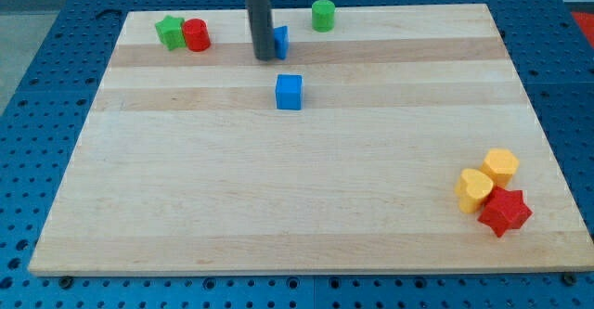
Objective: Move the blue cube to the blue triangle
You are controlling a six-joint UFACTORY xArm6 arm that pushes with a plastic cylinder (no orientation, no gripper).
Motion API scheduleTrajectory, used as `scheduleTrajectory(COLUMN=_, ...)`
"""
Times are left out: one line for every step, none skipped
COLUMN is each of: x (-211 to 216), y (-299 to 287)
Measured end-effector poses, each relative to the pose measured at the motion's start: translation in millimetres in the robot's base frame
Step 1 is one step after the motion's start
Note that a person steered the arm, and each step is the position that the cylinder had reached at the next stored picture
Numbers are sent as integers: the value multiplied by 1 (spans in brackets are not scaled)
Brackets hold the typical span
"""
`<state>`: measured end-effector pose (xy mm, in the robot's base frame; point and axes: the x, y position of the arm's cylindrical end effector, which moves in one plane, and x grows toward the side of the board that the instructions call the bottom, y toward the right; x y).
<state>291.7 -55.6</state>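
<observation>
The blue cube [289, 92] lies on the wooden board in the upper middle of the view. The blue triangle [280, 41] lies a short way above it, partly hidden behind my rod. My tip [264, 58] rests on the board just left of the blue triangle, touching or nearly touching it, and above-left of the blue cube with a small gap between them.
A green star [170, 32] and a red cylinder [196, 34] sit together at the top left. A green cylinder [322, 15] stands at the top, right of the triangle. A yellow hexagon [501, 165], a yellow heart [474, 189] and a red star [504, 212] cluster at the bottom right.
</observation>
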Motion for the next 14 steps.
scheduleTrajectory(x=-24, y=10)
scheduleTrajectory(x=-2, y=28)
scheduleTrajectory(x=9, y=88)
scheduleTrajectory(x=60, y=114)
scheduleTrajectory(x=139, y=113)
scheduleTrajectory(x=203, y=109)
scheduleTrajectory(x=209, y=109)
scheduleTrajectory(x=202, y=102)
scheduleTrajectory(x=205, y=92)
scheduleTrajectory(x=182, y=44)
scheduleTrajectory(x=148, y=22)
scheduleTrajectory(x=97, y=19)
scheduleTrajectory(x=61, y=19)
scheduleTrajectory(x=30, y=19)
